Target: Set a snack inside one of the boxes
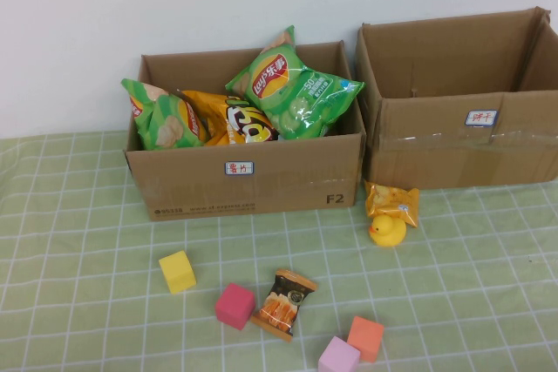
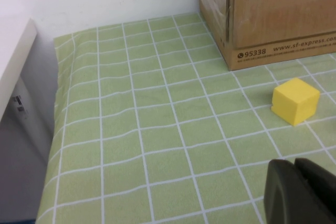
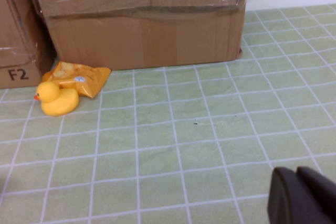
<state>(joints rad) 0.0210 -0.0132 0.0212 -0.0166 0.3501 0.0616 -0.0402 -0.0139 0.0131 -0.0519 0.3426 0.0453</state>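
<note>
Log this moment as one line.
left end effector: shut, near yellow block | right end effector: shut, over cloth | brown snack packet: on table, untouched

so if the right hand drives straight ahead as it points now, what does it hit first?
Probably the right box. The shut right hand has only bare tablecloth ahead of it; the rubber duck and yellow snack packet lie off to the side. Depth is unclear.

Left tool (image 2: 302, 192) closed, low over table; right tool (image 3: 302, 195) likewise.
</note>
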